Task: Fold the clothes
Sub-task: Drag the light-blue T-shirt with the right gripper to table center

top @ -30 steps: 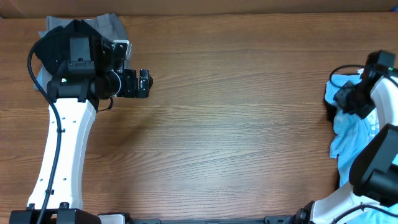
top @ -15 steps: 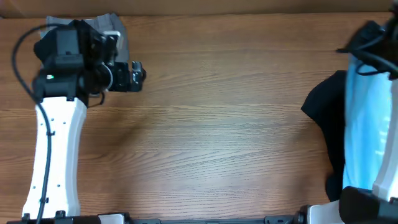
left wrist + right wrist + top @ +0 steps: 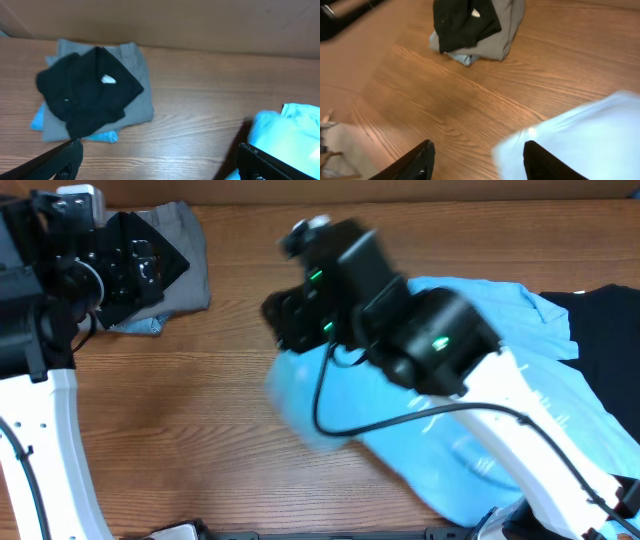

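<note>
A light sky-blue T-shirt [image 3: 400, 450] lies spread from the table's middle to the right edge, blurred at its left end. My right gripper [image 3: 282, 320] hangs over that left end. In the right wrist view it [image 3: 477, 146] is open, with the shirt's edge [image 3: 580, 135] under the right finger and nothing pinched. At the back left sits a folded pile: a black garment [image 3: 85, 90] on a grey one [image 3: 137, 85], pale blue [image 3: 102, 136] beneath. My left gripper [image 3: 159, 147] is open high above the table near the pile.
Another black garment [image 3: 600, 330] lies at the far right, partly under the blue shirt. A brown wall [image 3: 200, 22] runs along the table's back edge. Bare wood [image 3: 180, 420] stretches between the pile and the shirt.
My right arm swung from the far right edge to the table's middle, bringing the blue shirt with it, and its jaws opened. My left arm drew back toward the left corner.
</note>
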Robot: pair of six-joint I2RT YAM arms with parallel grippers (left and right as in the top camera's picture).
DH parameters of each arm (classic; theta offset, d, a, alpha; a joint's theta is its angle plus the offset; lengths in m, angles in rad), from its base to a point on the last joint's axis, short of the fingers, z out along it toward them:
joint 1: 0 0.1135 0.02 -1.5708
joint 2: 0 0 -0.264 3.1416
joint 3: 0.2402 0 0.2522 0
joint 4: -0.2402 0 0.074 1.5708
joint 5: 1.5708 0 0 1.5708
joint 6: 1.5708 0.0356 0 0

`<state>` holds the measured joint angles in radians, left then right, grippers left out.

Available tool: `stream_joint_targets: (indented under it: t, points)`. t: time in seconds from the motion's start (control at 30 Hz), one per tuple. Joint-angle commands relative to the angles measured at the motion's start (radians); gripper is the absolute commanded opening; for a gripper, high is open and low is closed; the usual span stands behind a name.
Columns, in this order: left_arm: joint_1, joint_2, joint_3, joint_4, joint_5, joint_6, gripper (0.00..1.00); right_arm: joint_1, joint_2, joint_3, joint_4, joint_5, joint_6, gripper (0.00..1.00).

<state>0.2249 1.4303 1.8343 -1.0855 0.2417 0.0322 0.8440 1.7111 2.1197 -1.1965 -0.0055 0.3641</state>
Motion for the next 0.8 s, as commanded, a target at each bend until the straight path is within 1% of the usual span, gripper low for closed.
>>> stream_joint_targets:
  t: [0.0, 0.07, 0.17, 0.23, 0.33, 0.47, 0.63, 0.73, 0.77]
  points:
    - [0.003, -0.026, 0.028, -0.003, -0.009, -0.010, 1.00, -0.009, -0.042, 0.030, 0.006, 0.147, 0.027, 0.64]
    - [-0.003, -0.024, 0.027, -0.007, 0.026, -0.010, 1.00, -0.026, -0.074, 0.030, 0.008, 0.171, 0.031, 0.66]
    - [-0.024, -0.007, 0.027, -0.018, 0.101, -0.009, 1.00, -0.071, -0.130, 0.029, 0.009, 0.174, 0.034, 0.68]
    - [-0.061, 0.018, 0.026, -0.026, 0.146, -0.004, 1.00, -0.110, -0.171, 0.029, 0.010, 0.174, 0.043, 0.68]
    - [-0.152, 0.077, 0.026, -0.050, 0.167, 0.048, 1.00, -0.166, -0.223, 0.029, 0.008, 0.174, 0.073, 0.68]
    - [-0.307, 0.198, 0.026, -0.063, 0.166, 0.117, 1.00, -0.232, -0.285, 0.029, -0.007, 0.174, 0.100, 0.69]
    - [-0.444, 0.389, 0.026, -0.028, 0.119, 0.156, 0.93, -0.287, -0.335, 0.029, -0.048, 0.174, 0.124, 0.69]
    - [-0.494, 0.502, 0.026, 0.024, 0.118, 0.155, 0.78, -0.308, -0.350, 0.029, -0.082, 0.178, 0.124, 0.69]
    - [-0.509, 0.536, 0.026, 0.045, 0.118, 0.155, 0.77, -0.314, -0.353, 0.029, -0.094, 0.187, 0.131, 0.69]
